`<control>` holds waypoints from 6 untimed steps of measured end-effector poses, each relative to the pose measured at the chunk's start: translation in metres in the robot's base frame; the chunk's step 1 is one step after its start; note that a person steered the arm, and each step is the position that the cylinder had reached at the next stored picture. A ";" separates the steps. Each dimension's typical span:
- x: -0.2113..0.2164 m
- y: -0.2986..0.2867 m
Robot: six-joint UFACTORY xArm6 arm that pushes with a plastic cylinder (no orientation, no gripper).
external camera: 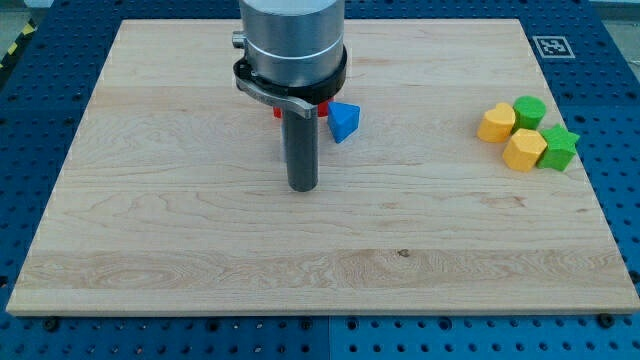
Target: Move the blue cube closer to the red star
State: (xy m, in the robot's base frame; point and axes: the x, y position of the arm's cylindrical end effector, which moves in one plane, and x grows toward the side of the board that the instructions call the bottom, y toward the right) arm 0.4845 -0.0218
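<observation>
Near bench (pixel 150 250) centre | my tip (pixel 303 187) rests just left-below the blue block (pixel 344 121) | red pieces (pixel 325 105) mostly hidden behind arm, touching blue | no jaws, rod only | well placed for pushing, I think

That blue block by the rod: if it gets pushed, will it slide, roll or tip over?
The small blue block probably slides: it looks squat and flat-sided on the smooth wooden board. It may twist, since its angled faces could meet my tip off-centre. It likely stays rigid.

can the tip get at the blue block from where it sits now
Probably yes. My tip rests below and left of the blue block, with bare board between them. The red piece lies mostly hidden behind the arm.
</observation>
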 end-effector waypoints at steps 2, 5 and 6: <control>0.008 0.014; -0.028 -0.012; -0.047 -0.013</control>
